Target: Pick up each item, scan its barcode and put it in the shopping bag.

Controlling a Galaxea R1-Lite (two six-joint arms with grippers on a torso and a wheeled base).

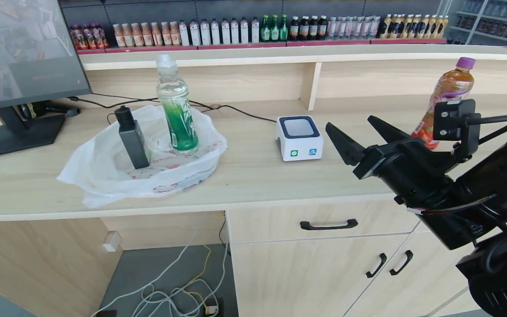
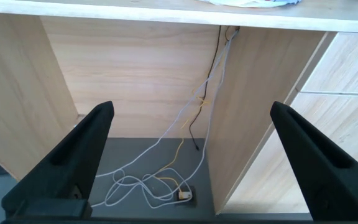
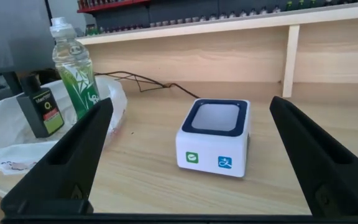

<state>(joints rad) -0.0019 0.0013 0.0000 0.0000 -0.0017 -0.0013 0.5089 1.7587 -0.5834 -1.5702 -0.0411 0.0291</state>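
Right pincer point(image 1: 348, 121), fingers spread wide and empty, faces the scanner point(image 1: 299, 137); left pincer point(image 2: 191, 106), likewise spread, hangs higher than the tabletop point(image 1: 258, 176). Shopping bag point(image 1: 99, 171) holds an upright green bottle point(image 1: 176, 110) and a dark bottle point(image 1: 132, 138).

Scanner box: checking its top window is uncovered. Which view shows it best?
The right wrist view: the scanner box sits close and central, window bare. The head view shows it smaller; the left wrist view faces cables under the counter.

Matt wood counter point(image 1: 258, 180), thin plastic shopping bag point(image 1: 99, 171), glossy plastic bottle point(image 1: 178, 114)
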